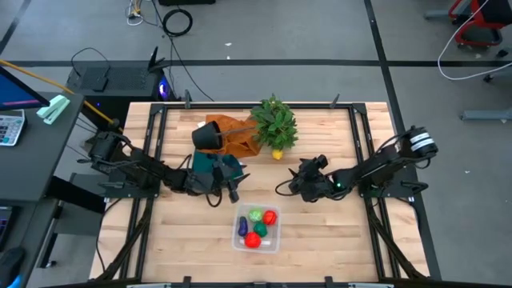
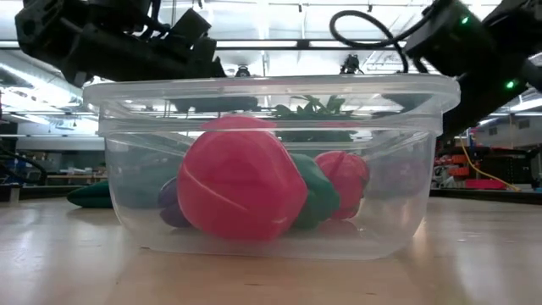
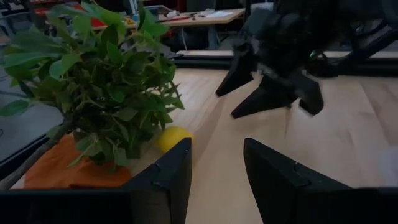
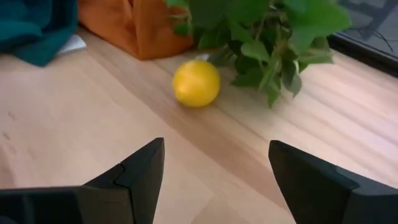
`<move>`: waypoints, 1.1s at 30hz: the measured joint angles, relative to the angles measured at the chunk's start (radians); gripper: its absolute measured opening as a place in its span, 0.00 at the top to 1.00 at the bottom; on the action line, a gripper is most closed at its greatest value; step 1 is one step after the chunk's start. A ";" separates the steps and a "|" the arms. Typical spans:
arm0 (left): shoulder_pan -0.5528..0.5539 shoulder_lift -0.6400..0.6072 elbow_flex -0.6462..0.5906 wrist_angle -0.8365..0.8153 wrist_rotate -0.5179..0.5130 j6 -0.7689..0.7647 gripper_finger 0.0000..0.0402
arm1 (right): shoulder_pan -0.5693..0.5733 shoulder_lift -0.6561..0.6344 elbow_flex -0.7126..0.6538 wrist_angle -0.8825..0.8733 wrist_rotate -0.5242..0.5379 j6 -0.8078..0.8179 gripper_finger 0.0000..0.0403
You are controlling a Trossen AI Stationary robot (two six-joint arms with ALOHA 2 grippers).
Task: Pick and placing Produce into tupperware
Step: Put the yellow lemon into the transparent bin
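Yellow produce (image 4: pixel 196 83), orange cloth (image 4: pixel 134 25), possibly teal rag (image 4: pixel 31 28)

- pale wooden table (image 1: pixel 320 248) with a black frame, standing on a grey floor (image 1: pixel 304 32) crossed by dark seams;
- black cables (image 1: pixel 176 22) coiled on the floor beyond the table's far edge;
- dark desk (image 1: pixel 32 152) on the left, carrying a calculator (image 1: pixel 8 128);
- red chair (image 1: pixel 478 20) at the far right corner;
- long ceiling lights (image 2: pixel 279 44) and cluttered benches (image 2: pixel 487 182) in the room behind.
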State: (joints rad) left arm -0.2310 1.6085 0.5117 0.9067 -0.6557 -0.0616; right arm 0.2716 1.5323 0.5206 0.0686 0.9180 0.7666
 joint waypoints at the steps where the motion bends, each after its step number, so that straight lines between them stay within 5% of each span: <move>1: 0.000 0.000 0.000 -0.001 0.001 0.000 0.62 | -0.006 0.019 0.001 0.031 0.000 -0.001 0.39; 18: -0.008 0.000 -0.001 -0.017 -0.001 -0.004 0.63 | -0.076 0.151 0.004 0.332 -0.095 -0.047 0.38; 33: -0.008 0.000 -0.001 -0.022 -0.001 -0.004 0.63 | -0.153 0.288 0.010 0.532 -0.138 -0.062 0.18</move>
State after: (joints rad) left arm -0.2394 1.6085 0.5106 0.8846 -0.6567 -0.0654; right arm 0.1189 1.8204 0.5304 0.6001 0.7799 0.7047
